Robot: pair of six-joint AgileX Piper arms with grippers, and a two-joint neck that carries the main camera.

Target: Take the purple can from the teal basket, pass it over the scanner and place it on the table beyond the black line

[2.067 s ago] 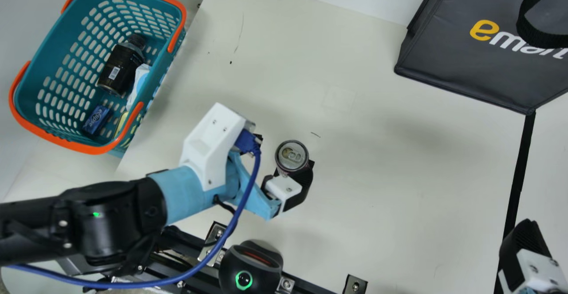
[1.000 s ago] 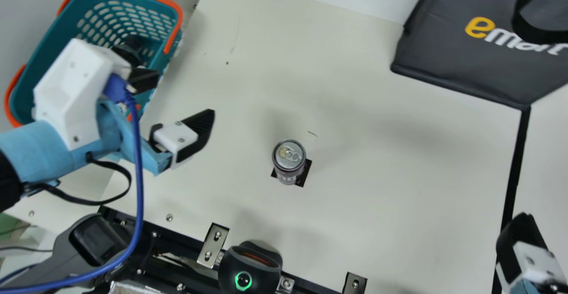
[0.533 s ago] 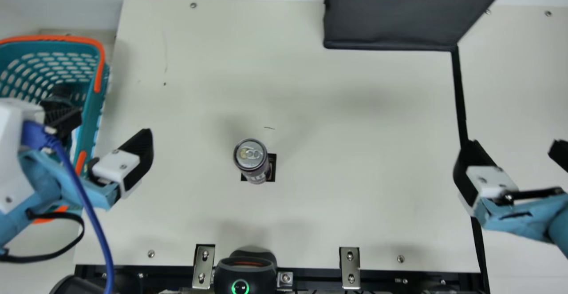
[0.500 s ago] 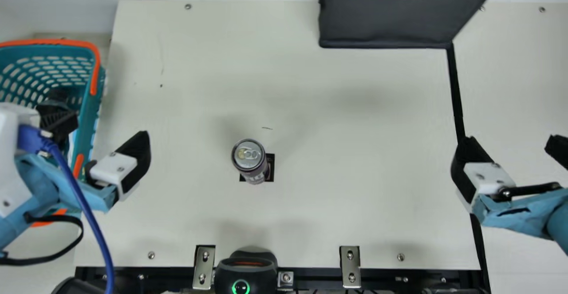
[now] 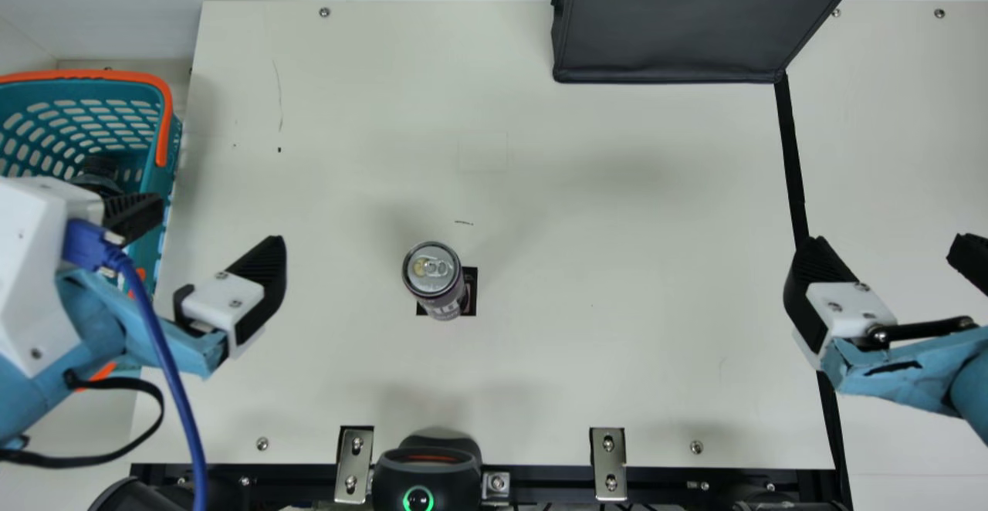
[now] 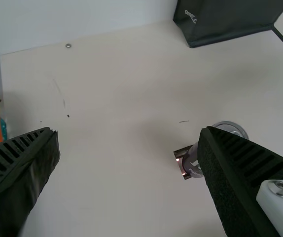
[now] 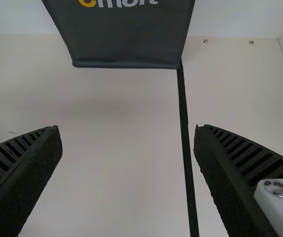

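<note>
Standing upright, the purple metal can [image 5: 432, 273] is three o'clock from the nearer black ribbed left gripper [image 5: 216, 225] — spread wide.

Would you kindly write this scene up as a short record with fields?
Teal basket: main view's left, dark bottle inside
Can: upright on small dark square, basket side of black line
Left gripper: open, empty, apart from can
Right gripper: open, empty, at black line
Scanner: main view's bottom edge, green ring lit
Bag: dark, at black line's far end
</note>
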